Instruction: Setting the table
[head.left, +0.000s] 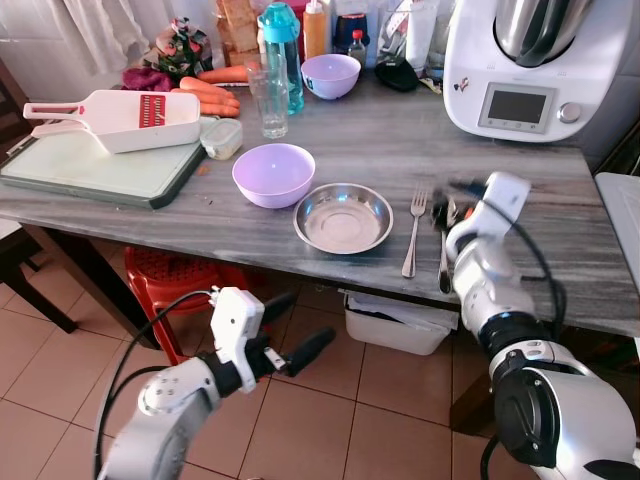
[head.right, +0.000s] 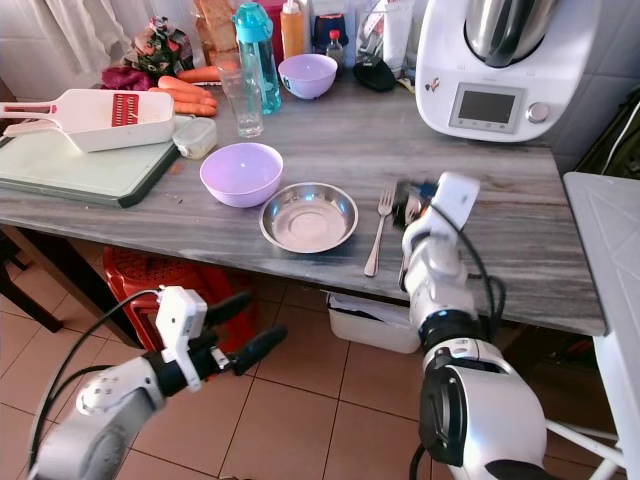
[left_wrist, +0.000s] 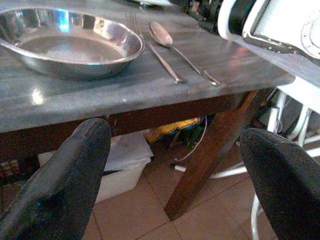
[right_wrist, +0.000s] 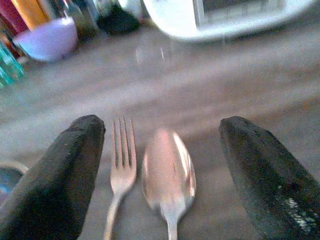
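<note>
Grey wood counter (head.left: 400, 150) carries one fork (head.left: 414, 230) and one spoon (right_wrist: 169, 177), side by side right of one steel plate (head.left: 343, 217), handles toward the front edge. Two purple bowls (head.left: 273, 174) stand behind. Right gripper (right_wrist: 165, 175) hovers over the cutlery, fingers wide apart. Left gripper (head.left: 290, 335) is just in front of the counter, also wide.

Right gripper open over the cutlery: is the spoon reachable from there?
Probably yes. The right gripper is open with the spoon lying between its fingers, and nothing covers it. The fork lies close beside it and could get caught.
</note>
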